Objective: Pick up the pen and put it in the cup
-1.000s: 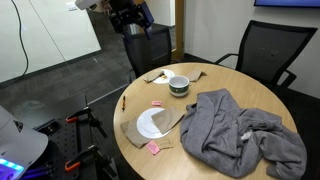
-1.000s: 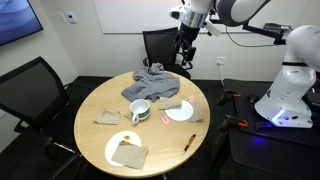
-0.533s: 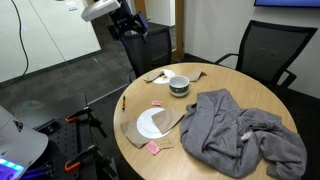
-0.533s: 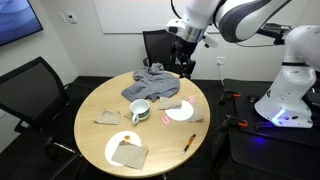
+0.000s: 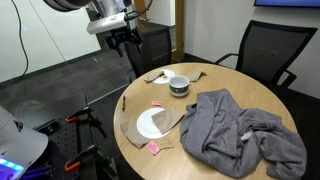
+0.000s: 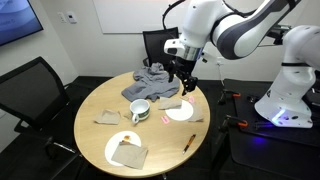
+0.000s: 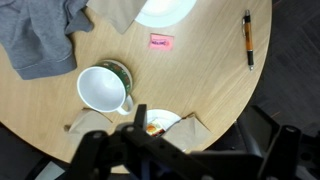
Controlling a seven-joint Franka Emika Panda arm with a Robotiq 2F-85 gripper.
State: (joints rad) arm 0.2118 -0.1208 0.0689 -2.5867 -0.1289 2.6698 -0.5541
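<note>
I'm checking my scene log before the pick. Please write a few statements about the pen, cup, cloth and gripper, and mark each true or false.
1. The pen lies on the table, outside the cup. True.
2. The gripper holds the pen. False: it hangs open and empty in the air, well away from the pen.
3. The cup stands upright. True.
4. The grey cloth covers the cup. False: it lies beside the cup, which is uncovered.

The arm holds its hand (image 6: 186, 84) aloft, pointing down, fingers apart.
</note>
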